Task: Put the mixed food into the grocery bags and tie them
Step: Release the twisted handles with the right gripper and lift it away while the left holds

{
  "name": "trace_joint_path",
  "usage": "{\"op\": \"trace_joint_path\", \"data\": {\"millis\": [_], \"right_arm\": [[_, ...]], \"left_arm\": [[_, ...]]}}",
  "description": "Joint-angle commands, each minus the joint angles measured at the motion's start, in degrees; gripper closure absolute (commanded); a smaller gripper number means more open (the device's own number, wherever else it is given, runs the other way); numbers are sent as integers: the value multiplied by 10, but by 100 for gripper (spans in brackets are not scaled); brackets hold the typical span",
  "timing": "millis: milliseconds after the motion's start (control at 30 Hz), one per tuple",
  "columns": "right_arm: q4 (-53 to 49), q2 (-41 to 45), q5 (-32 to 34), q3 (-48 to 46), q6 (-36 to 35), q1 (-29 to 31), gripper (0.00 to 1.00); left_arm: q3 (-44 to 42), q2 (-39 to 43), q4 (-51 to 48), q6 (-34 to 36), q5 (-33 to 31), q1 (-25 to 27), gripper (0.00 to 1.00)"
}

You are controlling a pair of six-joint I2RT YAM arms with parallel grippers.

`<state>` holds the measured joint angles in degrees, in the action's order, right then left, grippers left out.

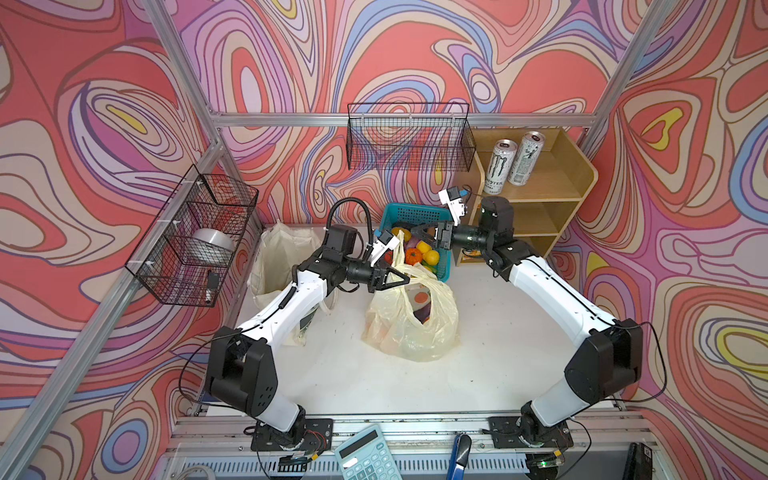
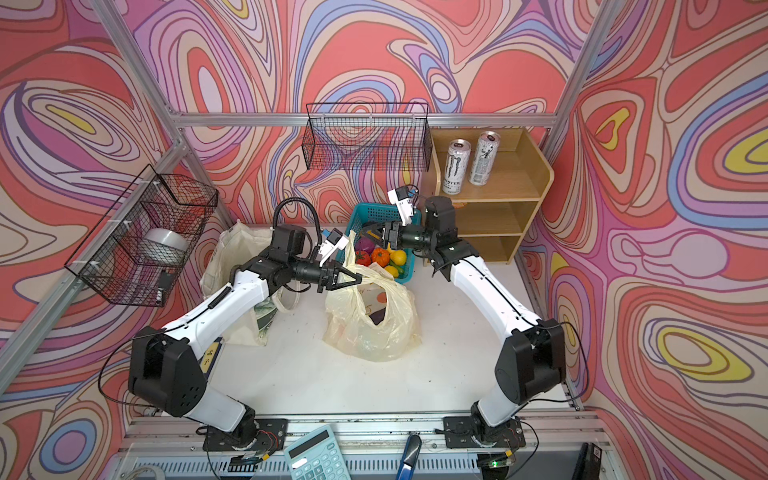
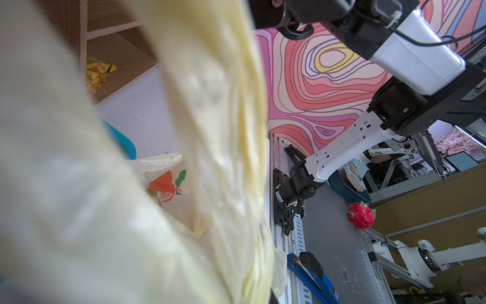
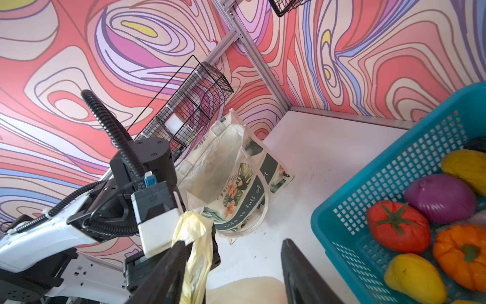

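The pale-yellow plastic bag (image 1: 411, 328) (image 2: 370, 332) stands mid-table with its mouth open. My left gripper (image 1: 401, 279) (image 2: 359, 279) is shut on its twisted handle (image 4: 196, 250), held up. In the left wrist view, bag plastic (image 3: 157, 184) hides the jaws. My right gripper (image 1: 415, 232) (image 2: 370, 230) (image 4: 231, 263) is open over the teal basket (image 1: 409, 212) (image 4: 381, 179) and grips nothing; the handle runs beside one finger (image 4: 171, 263). The basket holds a tomato (image 4: 397, 226), a purple vegetable (image 4: 441, 197), an orange one (image 4: 462, 252) and yellow ones (image 4: 415, 279). The cream canvas tote (image 1: 278, 257) (image 4: 226, 168) stands open at the left.
A wooden shelf (image 1: 552, 178) at the back right carries two tall cans (image 1: 498, 166), with a snack packet (image 3: 97, 73) on its bottom level. Wire baskets hang on the back wall (image 1: 409, 137) and the left wall (image 1: 195, 237). A calculator (image 1: 365, 455) lies on the front rail.
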<state>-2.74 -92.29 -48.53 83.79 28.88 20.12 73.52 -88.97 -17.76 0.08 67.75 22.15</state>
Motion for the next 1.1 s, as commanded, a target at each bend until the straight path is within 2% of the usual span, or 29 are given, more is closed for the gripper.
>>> {"op": "trace_joint_path", "data": {"millis": [0, 267, 400, 467, 600, 633, 767, 933, 1067], "right_arm": [[58, -13, -29, 24, 48, 8, 39], [81, -48, -29, 40, 72, 32, 40], [97, -60, -33, 44, 85, 38, 44], [109, -62, -39, 41, 94, 38, 54], [122, -62, -50, 33, 103, 37, 94], [122, -59, -50, 29, 101, 37, 100], [104, -34, -23, 10, 78, 30, 100], [92, 31, 82, -61, 66, 4, 100], [95, 71, 127, -108, 63, 3, 100]], "left_arm": [[20, -2, -16, 20, 15, 3, 100], [26, -6, -19, 20, 16, 5, 100], [28, -7, -18, 20, 16, 6, 100], [28, -8, -18, 21, 16, 5, 100], [27, -10, -16, 20, 16, 6, 100], [26, -10, -14, 19, 16, 6, 100], [19, -5, -11, 19, 1, 5, 100], [-15, 14, 40, -8, -17, 2, 100], [-43, 27, 91, -35, -26, -1, 100]]}}
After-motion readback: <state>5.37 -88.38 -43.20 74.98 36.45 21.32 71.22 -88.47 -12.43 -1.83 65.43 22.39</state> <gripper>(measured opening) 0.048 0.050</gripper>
